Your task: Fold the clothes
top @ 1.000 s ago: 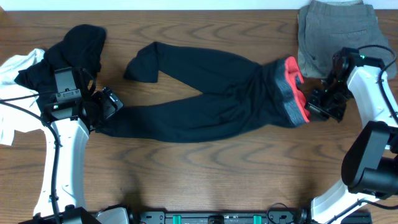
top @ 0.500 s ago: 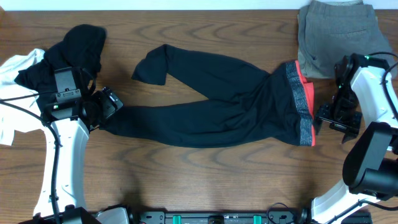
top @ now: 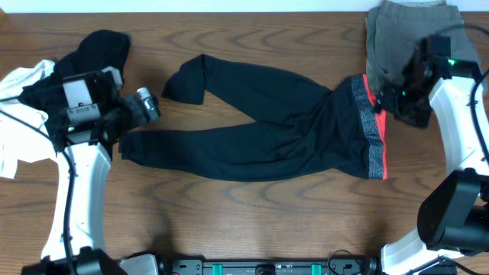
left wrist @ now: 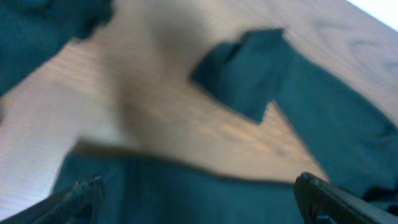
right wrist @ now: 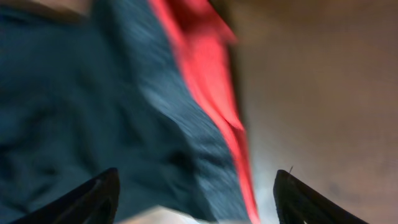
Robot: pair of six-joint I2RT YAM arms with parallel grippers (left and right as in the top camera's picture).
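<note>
Flattening looks done: trousers (top: 267, 130) lie spread, unfolded. Left gripper (top: 144, 107) and right gripper (top: 399, 90) both gape, holding nothing. Next, likely: pinch waistband (top: 373, 126) and cuff (top: 128, 147), then fold.

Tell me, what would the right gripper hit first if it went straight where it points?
Probably the waistband of the black trousers, straight ahead of the right gripper in its wrist view; depth is unclear.

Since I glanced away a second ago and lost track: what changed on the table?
The right pincer pulled the waistband of the trousers rightward, flattening it, then let go and drew back toward the shorts. The left pincer, open throughout, moved away from the cuff. Shorts, black garment and white T-shirt stayed put.
</note>
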